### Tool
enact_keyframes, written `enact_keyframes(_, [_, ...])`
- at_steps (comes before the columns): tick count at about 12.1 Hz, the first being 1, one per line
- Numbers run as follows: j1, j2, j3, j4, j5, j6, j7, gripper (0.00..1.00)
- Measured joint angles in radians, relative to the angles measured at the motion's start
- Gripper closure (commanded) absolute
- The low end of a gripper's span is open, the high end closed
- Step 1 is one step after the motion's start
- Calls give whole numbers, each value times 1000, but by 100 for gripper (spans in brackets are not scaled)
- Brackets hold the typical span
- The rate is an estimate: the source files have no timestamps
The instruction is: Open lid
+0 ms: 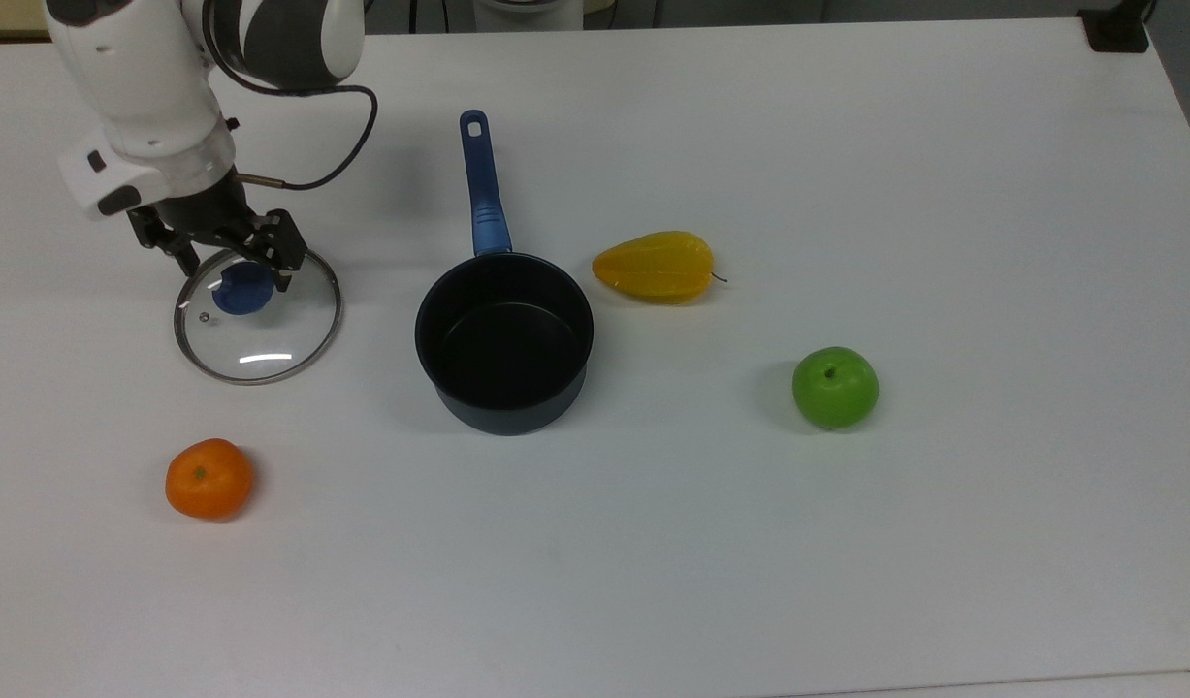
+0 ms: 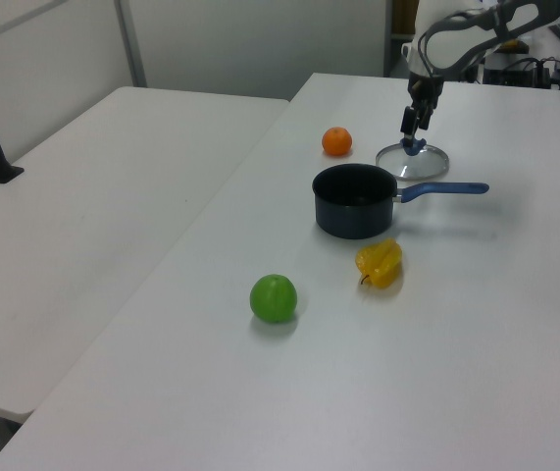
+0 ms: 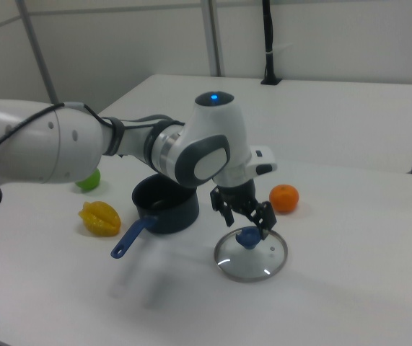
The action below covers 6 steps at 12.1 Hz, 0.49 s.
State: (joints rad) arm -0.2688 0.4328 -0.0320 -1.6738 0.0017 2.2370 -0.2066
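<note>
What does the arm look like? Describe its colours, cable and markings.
The arm has glossy white shells with dark grey joint bands and a blue light on top. A thin black cable loops beside the wrist. The gripper is black, with black fingers.

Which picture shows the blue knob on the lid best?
The top view: the knob sits clear below the open hand. In the right view it's side-on; in the left view it's far and tiny.

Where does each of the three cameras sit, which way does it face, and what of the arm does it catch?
Top view: overhead, facing down on the table; wrist and open gripper above the lid.
Left view: beyond the apple end, looking along the table toward the arm.
Right view: low, at the arm's end; arm large in front.
Shared: lid, saucepan and orange appear in all.
</note>
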Motion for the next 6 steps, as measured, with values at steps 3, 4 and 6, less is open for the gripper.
enact_keyframes(3, [11,-72,3,21,0,-9,79,0])
enact_keyframes(4, [34,-113,4,24,0,-50,110,0])
enact_keyframes(6, [91,-198,5,24,-5,-177,159,0])
